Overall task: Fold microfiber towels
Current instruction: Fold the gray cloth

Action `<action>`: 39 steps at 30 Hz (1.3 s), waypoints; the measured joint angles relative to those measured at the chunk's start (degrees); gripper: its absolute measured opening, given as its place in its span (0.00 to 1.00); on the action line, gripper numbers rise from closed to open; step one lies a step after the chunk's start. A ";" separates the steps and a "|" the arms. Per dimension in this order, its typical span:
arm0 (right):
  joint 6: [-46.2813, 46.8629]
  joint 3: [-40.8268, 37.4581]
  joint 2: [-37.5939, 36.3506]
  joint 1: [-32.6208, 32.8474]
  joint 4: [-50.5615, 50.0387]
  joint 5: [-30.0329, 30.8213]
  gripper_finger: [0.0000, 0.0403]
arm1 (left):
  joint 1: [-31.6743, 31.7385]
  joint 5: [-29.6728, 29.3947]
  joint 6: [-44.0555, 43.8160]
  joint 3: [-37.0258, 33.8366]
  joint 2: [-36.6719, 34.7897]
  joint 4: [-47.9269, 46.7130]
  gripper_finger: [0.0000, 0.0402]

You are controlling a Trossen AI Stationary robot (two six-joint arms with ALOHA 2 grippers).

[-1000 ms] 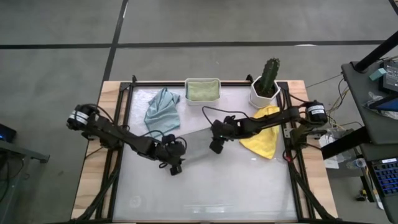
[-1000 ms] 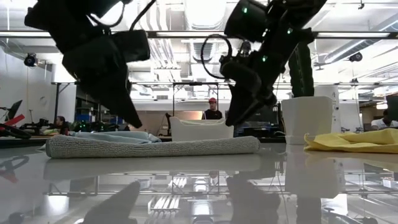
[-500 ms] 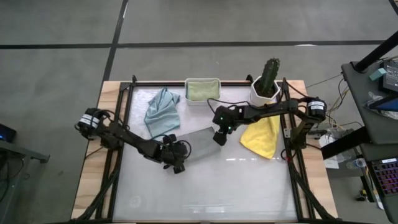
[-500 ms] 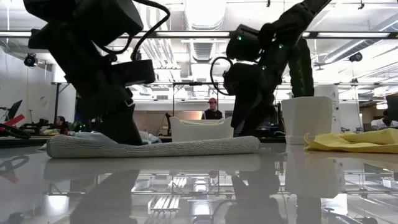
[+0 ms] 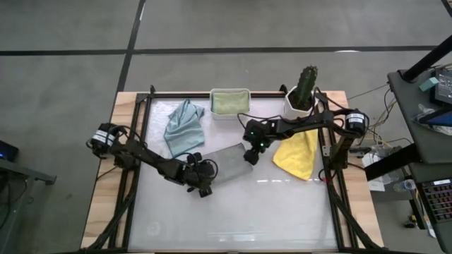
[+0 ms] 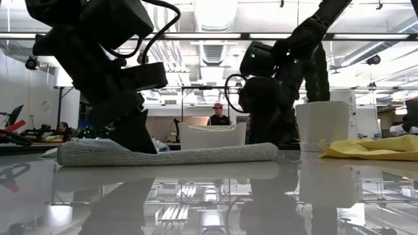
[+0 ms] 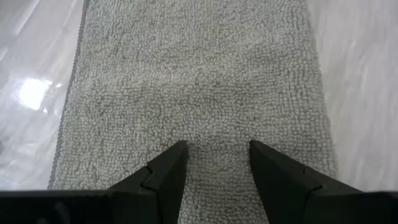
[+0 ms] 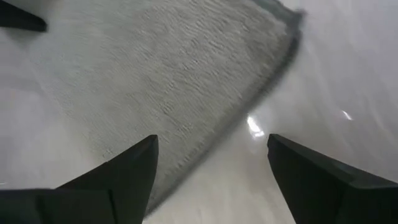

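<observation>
Seen from above, the grey towel (image 5: 224, 159) lies folded mid-table, w/ the left gripper (image 5: 203, 185) at its near-left end and the right gripper (image 5: 251, 156) at its far-right end; blue-grey towel (image 5: 183, 127) sits behind, green towel (image 5: 229, 103) in the tub (image 5: 212, 113), yellow towel (image 5: 299, 156) by the cactus (image 5: 306, 86). Low view: grey towel flat on the table (image 6: 215, 196), both arms down at its ends. Left wrist: fingers (image 7: 163, 177) part-open, pressed onto the cloth, pinching nothing. Right wrist: fingers (image 8: 127, 169) spread wide, open over the towel's edge.
</observation>
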 joint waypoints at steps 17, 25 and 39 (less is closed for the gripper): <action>2.99 -0.29 3.93 0.02 12.76 -9.22 0.60 | 0.00 0.33 0.04 -0.02 0.11 1.17 0.41; 2.50 -0.46 3.90 0.11 13.03 -6.32 0.21 | 0.00 0.32 0.07 -0.02 0.10 1.21 0.41; -0.82 -0.40 0.99 0.03 4.91 -4.12 0.03 | -0.57 0.77 4.70 0.54 -9.62 -4.13 0.41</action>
